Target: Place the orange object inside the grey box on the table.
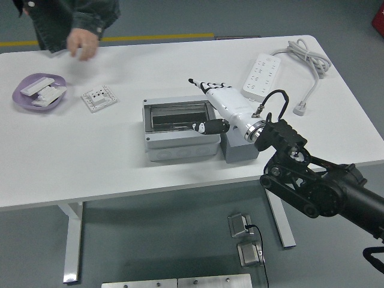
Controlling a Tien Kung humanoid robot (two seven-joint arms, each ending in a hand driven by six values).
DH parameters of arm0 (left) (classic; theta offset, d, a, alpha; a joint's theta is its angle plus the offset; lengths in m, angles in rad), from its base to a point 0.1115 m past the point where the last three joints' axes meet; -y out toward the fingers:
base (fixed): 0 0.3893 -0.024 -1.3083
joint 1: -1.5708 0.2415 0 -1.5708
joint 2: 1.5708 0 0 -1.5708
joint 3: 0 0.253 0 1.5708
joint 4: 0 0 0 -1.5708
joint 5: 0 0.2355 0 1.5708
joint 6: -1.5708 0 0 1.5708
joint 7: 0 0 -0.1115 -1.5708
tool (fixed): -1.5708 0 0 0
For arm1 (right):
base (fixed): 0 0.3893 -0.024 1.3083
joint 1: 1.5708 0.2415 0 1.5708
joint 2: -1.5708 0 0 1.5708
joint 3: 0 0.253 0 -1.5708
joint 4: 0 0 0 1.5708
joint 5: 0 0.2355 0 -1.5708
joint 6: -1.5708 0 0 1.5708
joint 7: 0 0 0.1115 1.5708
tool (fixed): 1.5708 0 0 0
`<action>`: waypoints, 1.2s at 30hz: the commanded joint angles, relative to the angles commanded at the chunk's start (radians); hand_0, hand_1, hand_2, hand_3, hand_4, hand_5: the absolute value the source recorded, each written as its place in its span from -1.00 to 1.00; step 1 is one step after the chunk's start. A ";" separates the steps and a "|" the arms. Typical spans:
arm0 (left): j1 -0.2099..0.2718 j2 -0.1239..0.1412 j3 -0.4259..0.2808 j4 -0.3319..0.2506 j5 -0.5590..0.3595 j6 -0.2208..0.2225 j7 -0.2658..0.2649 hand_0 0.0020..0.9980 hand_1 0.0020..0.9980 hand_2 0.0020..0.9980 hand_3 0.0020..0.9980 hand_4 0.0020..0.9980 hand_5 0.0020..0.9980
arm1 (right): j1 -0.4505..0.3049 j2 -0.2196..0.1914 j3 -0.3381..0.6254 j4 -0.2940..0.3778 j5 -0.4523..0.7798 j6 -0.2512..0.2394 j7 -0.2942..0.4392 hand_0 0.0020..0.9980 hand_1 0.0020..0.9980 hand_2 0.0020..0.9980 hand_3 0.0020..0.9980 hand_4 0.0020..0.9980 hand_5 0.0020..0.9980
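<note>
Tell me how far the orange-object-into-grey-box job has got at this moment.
No orange object shows anywhere, so whether it already lies inside the grey box cannot be confirmed; the interior looks dark. The right hand hovers at the box's right rim, fingers extended and holding nothing. The person's hand is at the far left edge, away from the box. If placed, only retreat remains.
</note>
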 joint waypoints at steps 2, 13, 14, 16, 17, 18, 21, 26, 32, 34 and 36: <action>0.006 0.002 -0.004 0.000 -0.003 0.001 0.003 0.26 0.13 0.06 0.19 -0.12 -0.59 | -0.034 -0.019 0.055 0.037 -0.015 0.005 -0.002 0.77 0.63 0.87 1.00 0.69 -0.17; 0.046 0.003 -0.017 0.000 -0.036 0.010 0.020 0.26 0.13 0.06 0.19 -0.12 -0.60 | -0.270 -0.027 0.413 0.250 -0.139 -0.056 0.106 0.76 0.62 0.87 1.00 0.68 -0.14; 0.047 0.003 -0.019 0.000 -0.036 0.011 0.021 0.26 0.13 0.06 0.19 -0.12 -0.60 | -0.294 -0.014 0.448 0.257 -0.158 -0.080 0.125 0.76 0.62 0.87 1.00 0.68 -0.14; 0.047 0.002 -0.023 0.000 -0.034 0.011 0.021 0.26 0.13 0.06 0.19 -0.12 -0.60 | -0.340 0.013 0.512 0.260 -0.181 -0.134 0.166 0.62 0.51 0.68 0.96 0.68 -0.15; 0.046 0.001 -0.025 0.000 -0.034 0.011 0.020 0.26 0.13 0.06 0.19 -0.12 -0.60 | -0.360 0.024 0.540 0.260 -0.188 -0.161 0.185 0.62 0.51 0.68 0.96 0.68 -0.15; 0.046 0.000 -0.026 0.000 -0.034 0.011 0.019 0.26 0.13 0.06 0.19 -0.12 -0.60 | -0.381 0.035 0.570 0.260 -0.197 -0.194 0.206 0.62 0.51 0.68 0.96 0.68 -0.15; 0.044 -0.002 -0.030 0.000 -0.031 0.010 0.015 0.26 0.13 0.06 0.19 -0.12 -0.60 | -0.432 0.062 0.648 0.259 -0.237 -0.289 0.225 0.10 0.03 0.33 1.00 0.51 -0.23; 0.040 -0.005 -0.035 0.000 -0.020 0.008 0.013 0.26 0.13 0.06 0.19 -0.12 -0.60 | -0.451 0.092 0.759 0.230 -0.294 -0.369 0.185 0.10 0.03 0.33 1.00 0.51 -0.23; 0.035 -0.005 -0.040 0.000 -0.013 0.008 0.009 0.26 0.13 0.06 0.19 -0.13 -0.60 | -0.438 0.103 0.817 0.193 -0.308 -0.369 0.147 -0.72 -0.47 -0.28 1.00 -0.18 -0.59; 0.034 -0.004 -0.041 0.000 -0.012 0.009 0.009 0.26 0.13 0.06 0.19 -0.13 -0.61 | -0.435 0.103 0.820 0.189 -0.304 -0.369 0.146 -0.72 -0.55 -0.43 1.00 -0.79 -0.81; 0.034 -0.004 -0.042 0.000 -0.010 0.009 0.010 0.26 0.13 0.06 0.19 -0.13 -0.61 | -0.434 0.101 0.821 0.186 -0.301 -0.369 0.143 -0.72 -0.55 -0.43 1.00 -0.79 -0.81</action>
